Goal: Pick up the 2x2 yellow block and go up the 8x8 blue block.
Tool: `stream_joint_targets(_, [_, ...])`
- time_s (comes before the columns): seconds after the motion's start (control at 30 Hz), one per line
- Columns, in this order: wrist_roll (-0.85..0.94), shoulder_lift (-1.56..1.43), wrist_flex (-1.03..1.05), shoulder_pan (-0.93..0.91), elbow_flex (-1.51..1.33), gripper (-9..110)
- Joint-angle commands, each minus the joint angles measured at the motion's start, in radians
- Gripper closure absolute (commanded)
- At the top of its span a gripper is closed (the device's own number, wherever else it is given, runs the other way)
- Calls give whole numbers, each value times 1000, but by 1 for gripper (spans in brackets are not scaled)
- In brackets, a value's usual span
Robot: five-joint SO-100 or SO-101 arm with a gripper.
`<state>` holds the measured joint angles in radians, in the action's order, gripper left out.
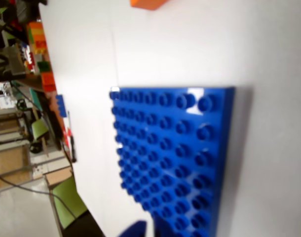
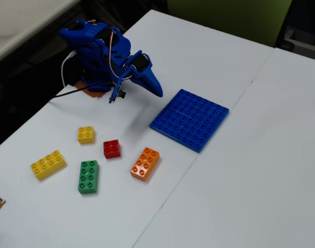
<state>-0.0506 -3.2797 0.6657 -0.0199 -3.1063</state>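
We read no writing anywhere. The claw (image 2: pixel 156 89) looks pressed together, empty. The small yellow brick (image 2: pixel 85 134) sits at nine o'clock from the blue baseplate (image 2: pixel 190 119), well apart; the wrist view cuts off the baseplate's bottom.

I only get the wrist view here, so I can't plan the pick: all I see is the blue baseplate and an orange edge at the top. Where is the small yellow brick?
Observer: In the fixed view the 2x2 yellow block lies on the table left of the red brick, well apart from the 8x8 blue block.
Operator: Is there another yellow one I might confuse it with?
Observer: Yes, a longer yellow 2x4 brick lies further left, nearer the table's edge.
Operator: Is the gripper holding anything?
Observer: No. The gripper looks shut and empty, hanging above the table just left of the baseplate's far corner.
Operator: What is that orange edge?
Observer: Probably the orange brick, lying beside the green brick.
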Motion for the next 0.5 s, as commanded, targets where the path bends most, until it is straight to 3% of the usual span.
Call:
stream_joint_targets(0.0, [-2,-41,-28,14,-41,94])
stream_joint_targets(0.1, [37,-41,-71,26,-23,101])
stream_joint_targets(0.47, [107,109,-132,-8,255,101])
